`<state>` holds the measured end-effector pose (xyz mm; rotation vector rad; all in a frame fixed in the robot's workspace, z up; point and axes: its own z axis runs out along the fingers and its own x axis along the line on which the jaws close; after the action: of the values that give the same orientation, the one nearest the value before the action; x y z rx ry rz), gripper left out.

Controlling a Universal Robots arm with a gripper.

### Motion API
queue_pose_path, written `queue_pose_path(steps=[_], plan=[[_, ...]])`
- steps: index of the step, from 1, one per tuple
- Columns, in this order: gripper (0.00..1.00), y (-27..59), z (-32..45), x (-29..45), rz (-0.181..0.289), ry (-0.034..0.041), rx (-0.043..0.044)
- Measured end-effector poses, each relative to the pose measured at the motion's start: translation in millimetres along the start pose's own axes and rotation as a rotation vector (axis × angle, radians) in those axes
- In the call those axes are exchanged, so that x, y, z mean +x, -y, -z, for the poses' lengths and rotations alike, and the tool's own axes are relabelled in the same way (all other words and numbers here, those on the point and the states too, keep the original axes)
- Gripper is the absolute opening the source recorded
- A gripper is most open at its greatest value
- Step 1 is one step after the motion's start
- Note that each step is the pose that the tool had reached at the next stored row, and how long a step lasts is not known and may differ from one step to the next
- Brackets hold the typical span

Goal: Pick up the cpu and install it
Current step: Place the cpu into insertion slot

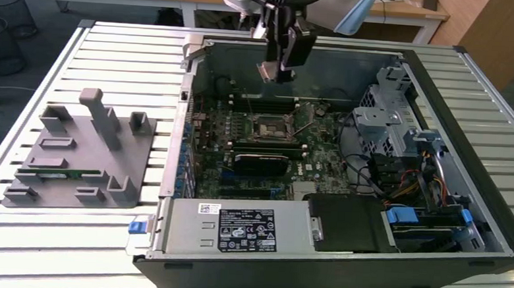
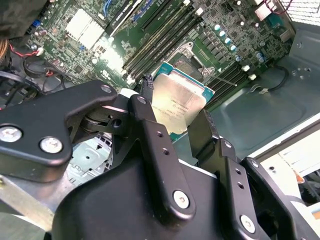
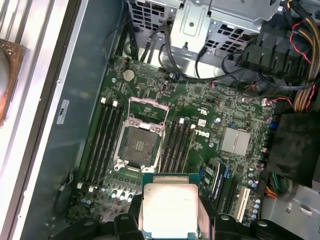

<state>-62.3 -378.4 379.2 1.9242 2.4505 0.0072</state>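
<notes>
The pincer (image 2: 176, 114) grips the cpu (image 2: 178, 101) by its edges, holding it in the air over the motherboard (image 3: 200, 107), near the socket (image 3: 139, 145), inside the computer case (image 1: 353, 73).

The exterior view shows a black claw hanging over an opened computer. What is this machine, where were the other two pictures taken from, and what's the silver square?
It is a robot arm; the black part at its tip is the end effector. The exterior view looks from off the arm at an open computer case lying on a slatted table, with a grey holder at the exterior view's left. Both wrist views come from cameras riding on the arm, looking past its fingers. The silver square is the cpu, pinched between them and held over the case; the motherboard's socket is empty.
</notes>
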Motion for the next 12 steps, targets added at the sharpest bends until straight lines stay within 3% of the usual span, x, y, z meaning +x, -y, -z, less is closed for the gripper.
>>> queue_pose_path(steps=[12], plan=[[0.53,0.0,-0.4,0.0,-0.068,0.0014,0.0012]])
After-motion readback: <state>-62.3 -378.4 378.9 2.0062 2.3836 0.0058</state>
